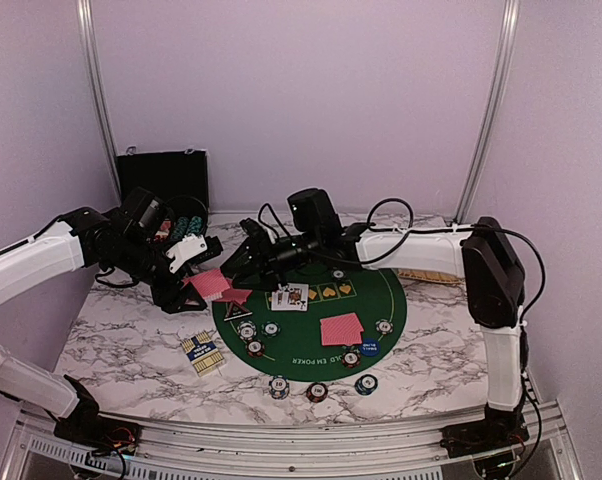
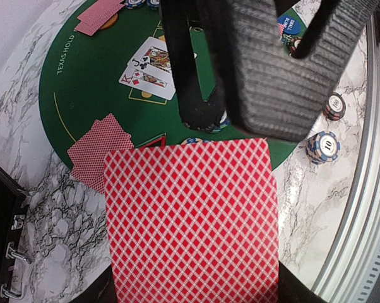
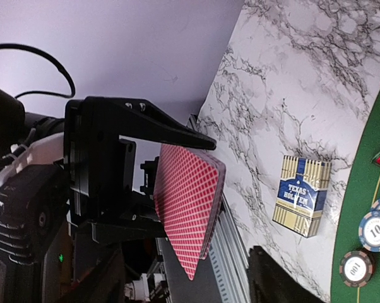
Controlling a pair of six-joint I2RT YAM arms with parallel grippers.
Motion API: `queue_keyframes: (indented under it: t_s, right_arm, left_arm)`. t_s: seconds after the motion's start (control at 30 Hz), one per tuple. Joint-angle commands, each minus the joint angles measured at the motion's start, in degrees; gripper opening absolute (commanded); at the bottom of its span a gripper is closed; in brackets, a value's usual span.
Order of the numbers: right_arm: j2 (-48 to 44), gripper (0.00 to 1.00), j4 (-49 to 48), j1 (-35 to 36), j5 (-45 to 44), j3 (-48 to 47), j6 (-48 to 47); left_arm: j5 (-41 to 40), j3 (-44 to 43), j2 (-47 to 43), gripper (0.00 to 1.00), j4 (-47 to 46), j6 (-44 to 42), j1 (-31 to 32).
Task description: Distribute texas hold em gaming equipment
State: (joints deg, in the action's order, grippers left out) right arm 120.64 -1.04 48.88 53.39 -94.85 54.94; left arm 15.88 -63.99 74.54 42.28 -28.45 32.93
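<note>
Pinching a stack of red-backed cards point(image 2: 190, 221), the left gripper point(image 2: 193, 284) is clamped fully on it above the marble table point(image 1: 131, 340), left of the green mat point(image 1: 311, 310). The right gripper point(image 1: 233, 272) is held just beside, jaws apart, empty. A card box point(image 3: 302, 196) is seen nearby. Two face-up cards point(image 1: 289, 296) and three face-down pairs point(image 1: 342, 328) are laid on the mat; three chips point(image 1: 317, 391) are lined before it. Chip rows point(image 1: 188, 227) are kept in the black case point(image 1: 163, 175).
</note>
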Motion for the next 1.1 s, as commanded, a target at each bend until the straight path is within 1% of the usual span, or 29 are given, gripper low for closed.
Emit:
queue_keyframes:
  t_s: [0.0,0.07,0.13,0.33,0.5,0.83,0.93,1.07]
  right_arm:
    - [-2.4,0.76,-1.9,0.5,-2.1,0.7,0.3]
    - [-1.3,0.81,-1.6,1.1,-2.6,-0.2,0.1]
    - [0.1,0.81,-1.6,2.0,-2.6,-1.3,0.4]
    - [4.8,0.79,-3.8,4.4,-1.6,-4.2,3.1]
    - [7.7,0.79,-5.6,5.0,-1.3,-7.1,5.0]
    - [11.5,0.78,-12.0,5.8,-0.8,-8.6,10.8]
    - [12.3,0.76,-11.6,5.9,-1.0,-9.8,11.1]
    - [12.9,0.73,-8.6,5.8,-1.9,-11.1,9.9]
  left_arm:
    - [0.7,-1.2,-1.3,0.00,-1.3,0.4,-0.2]
    - [0.7,-1.2,-1.3,0.00,-1.3,0.4,-0.2]
    - [0.8,-1.3,-1.3,0.00,-1.3,0.4,-0.2]
    - [0.8,-1.4,-1.3,0.00,-1.2,0.4,-0.2]
    - [1.1,-1.2,-1.3,0.00,-1.2,0.3,-0.2]
    - [1.2,-0.7,-1.7,0.00,-1.2,0.1,-0.3]
    - [1.1,-0.7,-1.8,0.00,-1.2,0.1,-0.3]
    - [1.2,-0.5,-2.0,0.00,-1.2,0.1,-0.2]
